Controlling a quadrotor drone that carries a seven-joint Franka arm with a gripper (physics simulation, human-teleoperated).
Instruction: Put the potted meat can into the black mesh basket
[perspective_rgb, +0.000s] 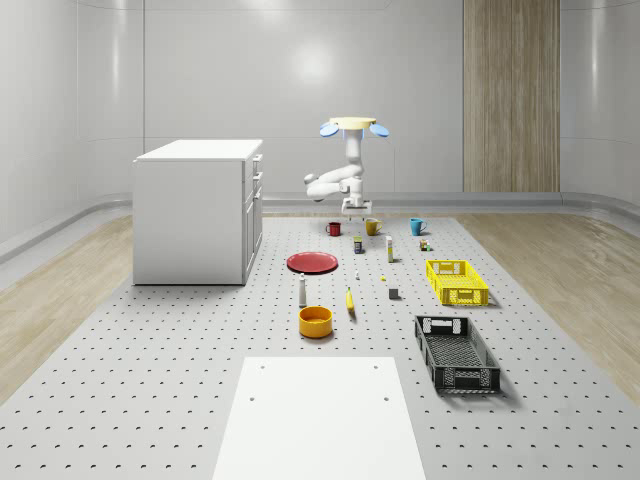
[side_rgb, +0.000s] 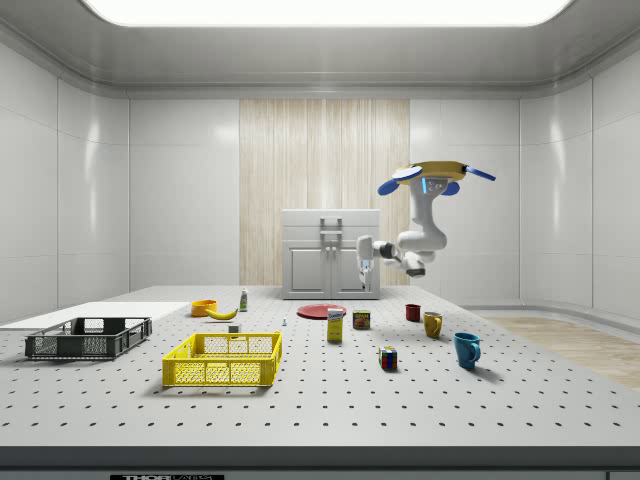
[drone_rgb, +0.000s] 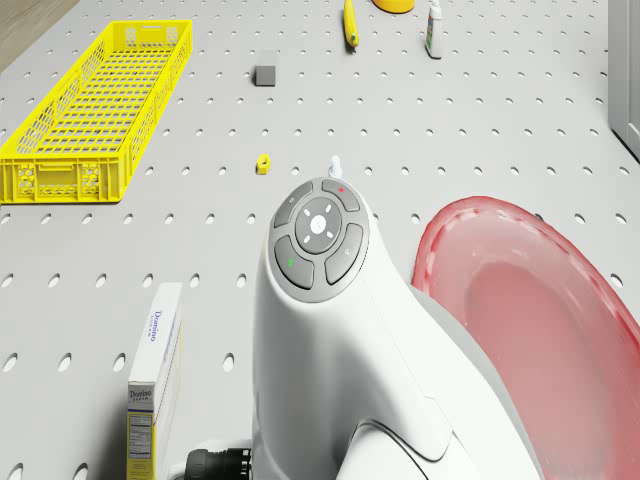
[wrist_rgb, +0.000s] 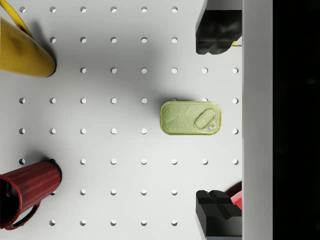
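The potted meat can (wrist_rgb: 190, 118) stands on the perforated floor, seen from straight above with its pull-tab lid up. It also appears as a small can (perspective_rgb: 359, 243) between the mugs and the red plate, and as the can (side_rgb: 361, 319) beside a sugar box. My gripper (wrist_rgb: 216, 121) hangs open well above it, one dark finger (wrist_rgb: 217, 30) on each side of the can's line. The drone (perspective_rgb: 350, 125) hovers over the mug row, arm bent down, gripper (side_rgb: 366, 266) pointing downward. The black mesh basket (perspective_rgb: 456, 352) lies far off toward the front right, also visible as the basket (side_rgb: 88, 337).
A yellow mug (wrist_rgb: 22, 52) and a red mug (wrist_rgb: 27, 187) flank the can. A red plate (perspective_rgb: 312, 262), sugar box (drone_rgb: 155, 390), yellow crate (perspective_rgb: 456, 281), blue mug (perspective_rgb: 416, 226) and small items dot the floor. A white cabinet (perspective_rgb: 200, 210) stands at the whole-scene view's left.
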